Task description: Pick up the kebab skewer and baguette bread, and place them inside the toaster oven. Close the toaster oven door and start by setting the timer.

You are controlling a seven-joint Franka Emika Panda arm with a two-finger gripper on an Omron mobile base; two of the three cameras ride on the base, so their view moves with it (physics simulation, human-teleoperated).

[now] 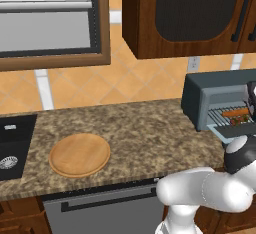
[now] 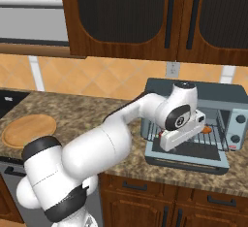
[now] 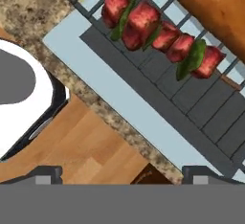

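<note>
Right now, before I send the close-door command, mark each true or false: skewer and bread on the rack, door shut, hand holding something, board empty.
1. The kebab skewer lies on the toaster oven's wire rack. True.
2. The baguette bread lies on the round cutting board. False: it lies on the rack beside the skewer.
3. The toaster oven door is shut. False: it hangs open.
4. The hand grips the skewer. False: it is open, holding nothing.
5. The cutting board is bare. True.

Granite table, mostly bare
A round wooden board lies near the black sink; dark wall cabinets hang above.
</note>
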